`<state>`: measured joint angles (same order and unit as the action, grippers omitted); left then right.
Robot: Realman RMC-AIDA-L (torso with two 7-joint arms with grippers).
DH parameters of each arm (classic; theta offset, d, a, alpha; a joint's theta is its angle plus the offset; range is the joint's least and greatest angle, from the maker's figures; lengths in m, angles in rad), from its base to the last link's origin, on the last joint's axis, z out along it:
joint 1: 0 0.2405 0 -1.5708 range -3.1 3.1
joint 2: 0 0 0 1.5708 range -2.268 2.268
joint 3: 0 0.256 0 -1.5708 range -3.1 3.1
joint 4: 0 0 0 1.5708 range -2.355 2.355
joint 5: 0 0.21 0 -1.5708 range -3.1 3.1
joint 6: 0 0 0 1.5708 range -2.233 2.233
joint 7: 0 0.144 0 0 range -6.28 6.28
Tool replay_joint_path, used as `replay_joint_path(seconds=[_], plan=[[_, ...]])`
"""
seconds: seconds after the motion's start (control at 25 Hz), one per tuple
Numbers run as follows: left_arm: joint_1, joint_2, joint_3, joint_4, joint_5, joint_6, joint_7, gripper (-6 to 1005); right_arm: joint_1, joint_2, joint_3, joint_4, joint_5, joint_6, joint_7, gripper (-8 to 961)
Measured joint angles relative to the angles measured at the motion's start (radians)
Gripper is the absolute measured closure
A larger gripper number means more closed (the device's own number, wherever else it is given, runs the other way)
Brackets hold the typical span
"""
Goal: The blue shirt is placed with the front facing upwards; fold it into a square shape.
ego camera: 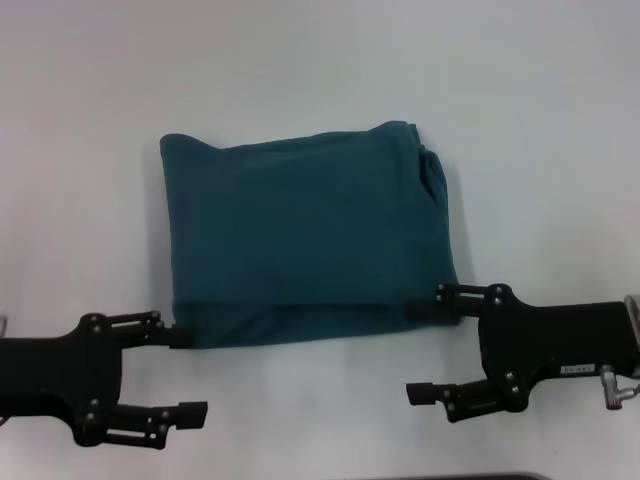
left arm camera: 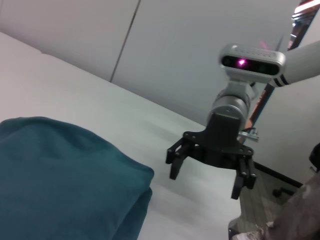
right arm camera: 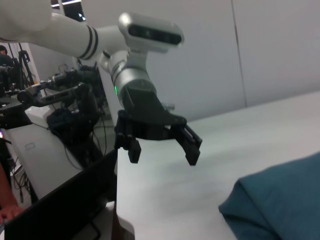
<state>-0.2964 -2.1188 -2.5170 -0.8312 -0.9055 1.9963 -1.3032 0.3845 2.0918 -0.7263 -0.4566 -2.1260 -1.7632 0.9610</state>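
Two grippers are seen low over the worktop (ego camera: 520, 120), each with its jaws spread wide and nothing held between them. The left gripper (ego camera: 184, 372) is stretched out level from the near left, its fingers pointed toward the middle; the farther fingertip is seen at the near left corner of the blue shirt (ego camera: 305, 235), though contact cannot be told, and the nearer finger is over bare worktop. In the right wrist view the same left gripper (right arm camera: 160, 150) is shown hanging open above the white surface, apart from the cloth. The right gripper (ego camera: 425, 348) is held level from the near right, its fingers pointed inward; its farther fingertip is at the shirt's near right corner, its nearer finger clear of the fabric. In the left wrist view the right gripper (left arm camera: 210, 175) is shown open and lifted off the surface.

The blue shirt is laid folded as a rough rectangle at the middle of the worktop, a lower layer showing along its near edge and gathered folds at its far right corner.
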Motion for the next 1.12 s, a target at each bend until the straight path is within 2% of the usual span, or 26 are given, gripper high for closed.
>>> replay_joint_path(seconds=[0.16,0.56,1.12], plan=[[-0.013,-0.006,0.001,-0.001,0.003,-0.004,0.006,139,0.023,0.001,-0.010,-0.006,-0.002,0.012,0.011,39],[-0.023,-0.003,-0.003,-0.007,0.001,-0.014,0.022,140,0.050,0.002,-0.018,0.002,-0.004,0.028,0.011,39],[-0.021,-0.004,-0.006,-0.017,0.005,-0.016,0.018,140,0.053,0.004,-0.034,0.006,-0.003,0.046,0.016,38]])
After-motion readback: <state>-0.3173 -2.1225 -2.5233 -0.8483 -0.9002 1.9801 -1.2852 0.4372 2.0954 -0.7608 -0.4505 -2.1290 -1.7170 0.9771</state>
